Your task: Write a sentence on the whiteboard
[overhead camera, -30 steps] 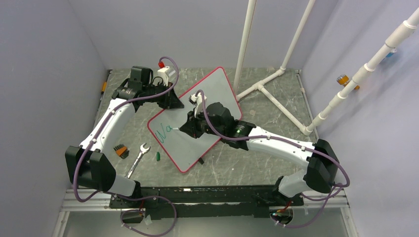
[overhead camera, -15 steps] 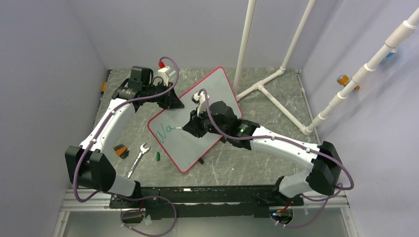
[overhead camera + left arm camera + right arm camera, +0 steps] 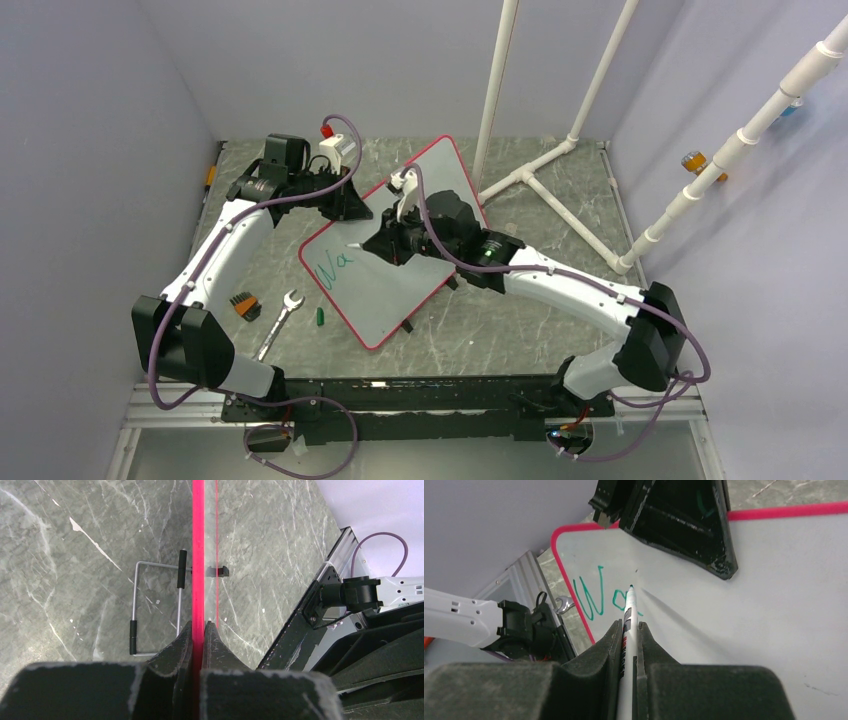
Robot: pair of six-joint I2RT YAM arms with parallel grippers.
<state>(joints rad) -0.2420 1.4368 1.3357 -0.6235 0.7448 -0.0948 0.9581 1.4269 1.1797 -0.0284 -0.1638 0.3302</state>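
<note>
1. whiteboard (image 3: pixel 392 298) sits centre of the top view on the grey marble worktop (image 3: pixel 520 340). It is rotated, so its long edges run from lower left to upper right. Red rim all round.
2. left claw (image 3: pixel 199 630) is clenched on the board's red rim, one finger on each side of the edge. In the top view this grip is on the board's upper-left long edge.
3. right claw (image 3: pixel 628 630) is clenched on a white marker (image 3: pixel 630 605). The barrel is pinched between the fingers, dark tip pointing up-frame over the board face.
4. sentence (image 3: pixel 596 597): only a green "Wa" is written, near the board's left corner in the top view.
5. Marker tip is just above the "a" in the right wrist view. Can't tell whether it touches the surface.
6. Lower left of the top view, on the worktop: an open-end wrench (image 3: pixel 280 323), an orange-and-black bit holder (image 3: pixel 244 304), and a small green cap (image 3: pixel 320 316) just beside the board's edge.
7. White pipe frame (image 3: pixel 545 170) stands upper right of the top view, next to the board's far corner.
</note>
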